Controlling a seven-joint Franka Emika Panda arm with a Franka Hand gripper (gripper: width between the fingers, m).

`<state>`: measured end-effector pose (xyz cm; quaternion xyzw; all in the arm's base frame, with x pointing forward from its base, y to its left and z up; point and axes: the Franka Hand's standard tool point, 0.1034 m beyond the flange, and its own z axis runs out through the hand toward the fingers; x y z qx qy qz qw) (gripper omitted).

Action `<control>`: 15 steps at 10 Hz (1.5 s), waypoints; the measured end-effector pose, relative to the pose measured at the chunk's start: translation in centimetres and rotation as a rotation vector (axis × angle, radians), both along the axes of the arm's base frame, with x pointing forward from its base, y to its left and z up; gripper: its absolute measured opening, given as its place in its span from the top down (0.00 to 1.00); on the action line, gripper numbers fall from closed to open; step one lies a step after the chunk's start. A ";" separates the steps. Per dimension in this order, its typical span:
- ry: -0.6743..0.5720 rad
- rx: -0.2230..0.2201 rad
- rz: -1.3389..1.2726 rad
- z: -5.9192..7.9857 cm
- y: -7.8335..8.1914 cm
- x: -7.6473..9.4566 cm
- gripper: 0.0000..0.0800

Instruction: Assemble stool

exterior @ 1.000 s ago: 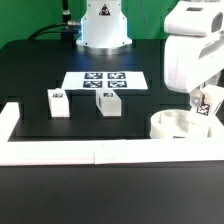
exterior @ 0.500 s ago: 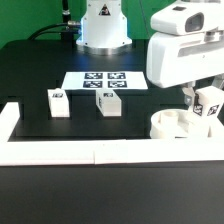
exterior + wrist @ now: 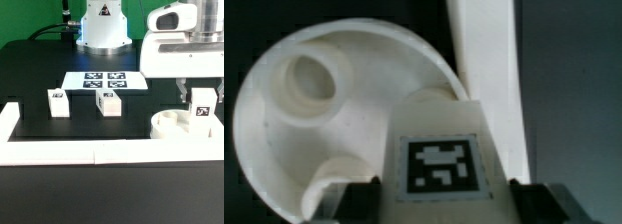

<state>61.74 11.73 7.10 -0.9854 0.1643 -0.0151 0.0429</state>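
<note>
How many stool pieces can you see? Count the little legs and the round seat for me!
Leg blocks: 3 (two lying loose, one held leg block in the gripper)
Round seat: 1
Total: 4

The robot arm (image 3: 180, 45) is showing a big, smooth white shell, and its gripper (image 3: 203, 106) is showing two grey fingers (image 3: 349, 197).

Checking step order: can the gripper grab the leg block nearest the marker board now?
Probably not yet: the gripper is shut on another leg over the seat. That leg block stands uncovered, so the way looks free.
</note>
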 end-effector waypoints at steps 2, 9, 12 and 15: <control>0.021 0.037 -0.225 0.0 -0.2 0.0 0.58; 0.065 0.035 -0.165 1.2 0.5 -0.1 0.20; 0.027 0.035 0.210 3.3 0.1 0.2 0.19; 0.015 0.030 0.350 3.1 0.1 0.2 0.19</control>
